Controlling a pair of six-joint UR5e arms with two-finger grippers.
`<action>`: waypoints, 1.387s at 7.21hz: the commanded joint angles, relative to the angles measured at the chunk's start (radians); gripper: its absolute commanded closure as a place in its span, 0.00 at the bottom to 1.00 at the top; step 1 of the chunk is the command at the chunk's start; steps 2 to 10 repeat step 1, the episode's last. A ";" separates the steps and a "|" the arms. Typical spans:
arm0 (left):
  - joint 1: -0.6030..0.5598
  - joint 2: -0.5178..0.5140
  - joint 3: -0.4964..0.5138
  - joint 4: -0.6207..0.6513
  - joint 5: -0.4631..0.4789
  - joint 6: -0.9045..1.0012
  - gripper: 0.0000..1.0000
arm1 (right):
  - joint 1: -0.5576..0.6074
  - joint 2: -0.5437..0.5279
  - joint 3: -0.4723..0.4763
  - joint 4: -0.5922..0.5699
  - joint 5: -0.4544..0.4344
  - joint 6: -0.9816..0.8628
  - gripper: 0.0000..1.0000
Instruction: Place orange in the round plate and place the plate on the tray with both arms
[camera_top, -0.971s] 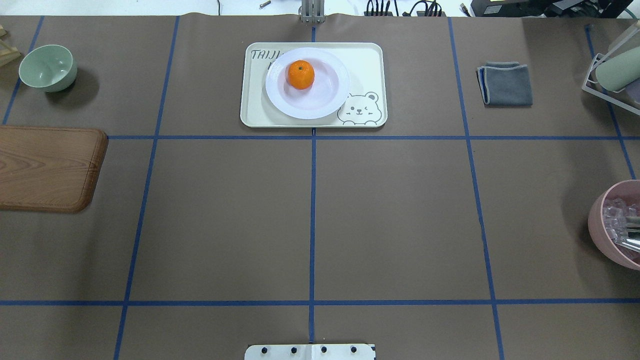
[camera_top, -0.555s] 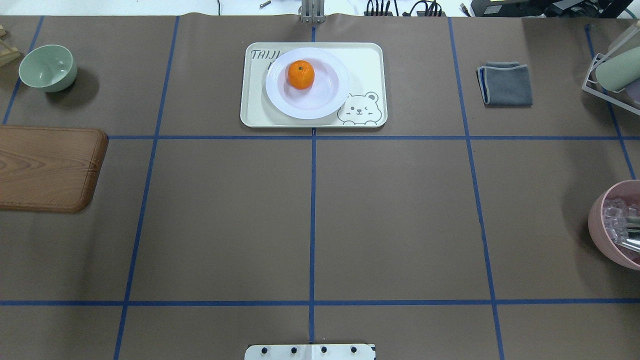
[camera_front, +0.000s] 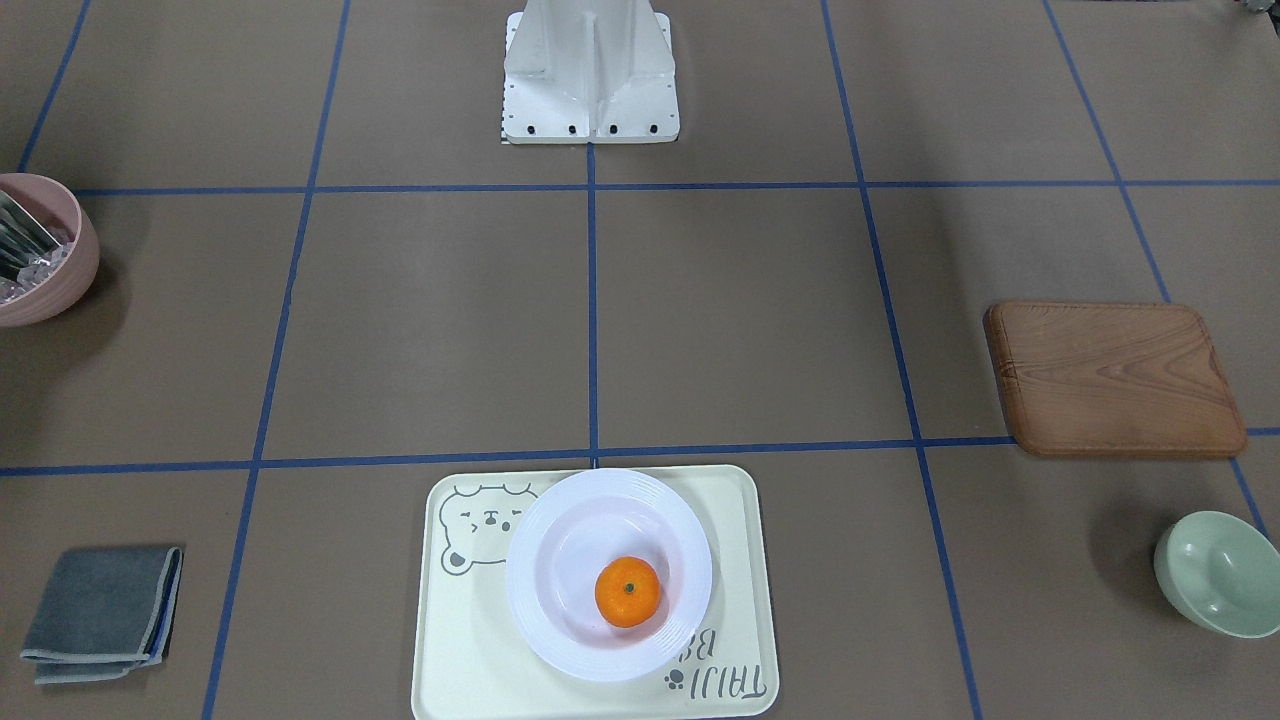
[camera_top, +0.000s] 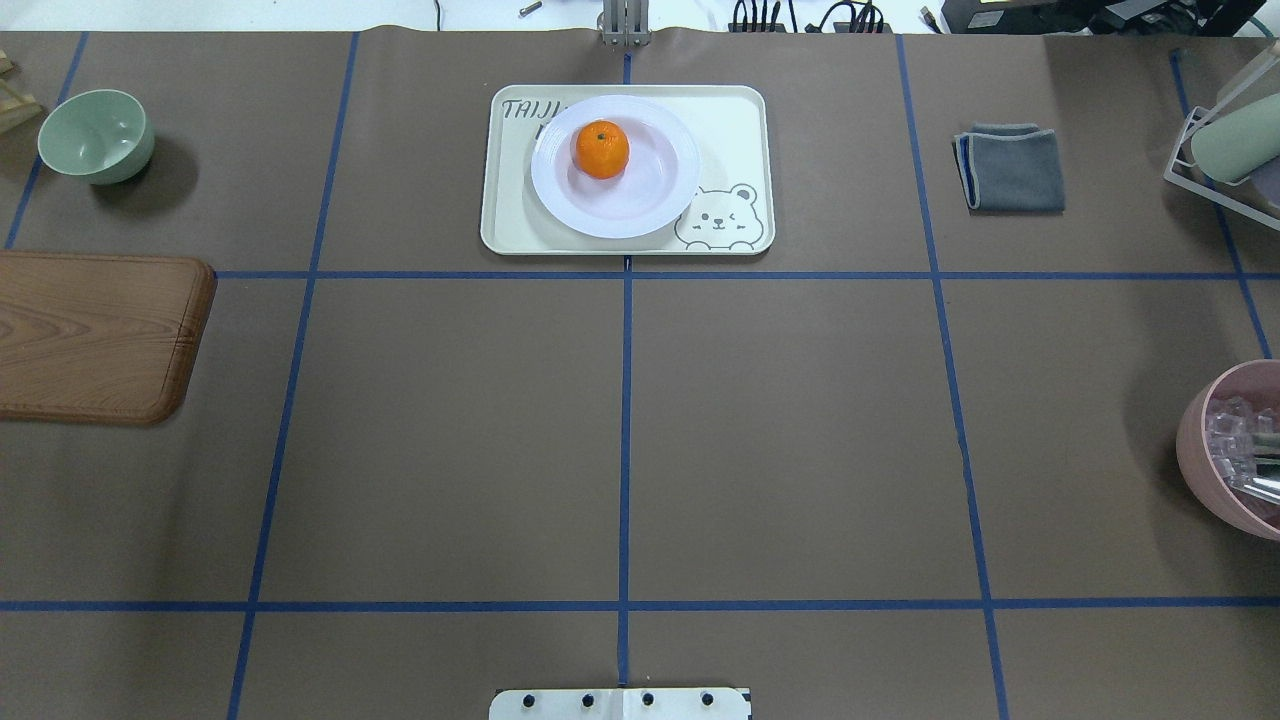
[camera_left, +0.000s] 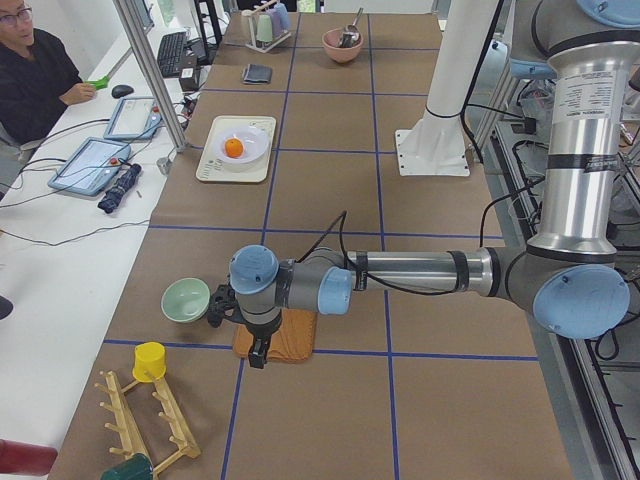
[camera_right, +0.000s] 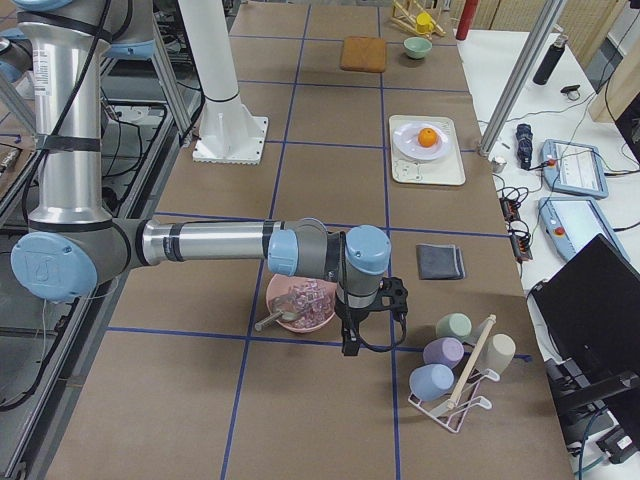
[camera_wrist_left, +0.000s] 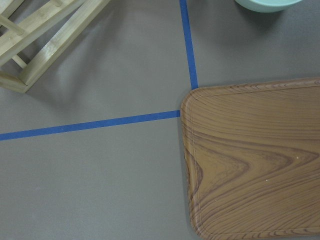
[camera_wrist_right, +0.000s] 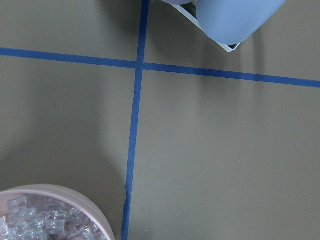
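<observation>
Since the little round bright-orange orange (camera_top: 601, 149) already sits in the glossy white round plate (camera_top: 650, 205), and that plate rests on the pale cream rectangular tray (camera_top: 735, 120), I'd call this basically done, so hands off. Left to right: left gripper (camera_left: 257, 358) over the brown wooden board's (camera_top: 90, 335) edge, tray mid-table, right gripper (camera_right: 349, 348) just beside the pink bowl (camera_top: 1200, 450). Can't tell if either's jaws are open or closed, so I'd park both well away from the plate.
</observation>
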 joint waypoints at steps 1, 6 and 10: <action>0.000 0.002 0.000 0.000 0.000 0.000 0.01 | 0.001 0.002 0.000 -0.001 0.003 0.002 0.00; 0.000 0.002 0.000 0.000 0.000 0.000 0.01 | 0.001 0.002 0.000 -0.001 0.003 0.002 0.00; 0.000 0.002 0.000 0.000 0.000 0.000 0.01 | 0.001 0.002 0.000 -0.001 0.003 0.002 0.00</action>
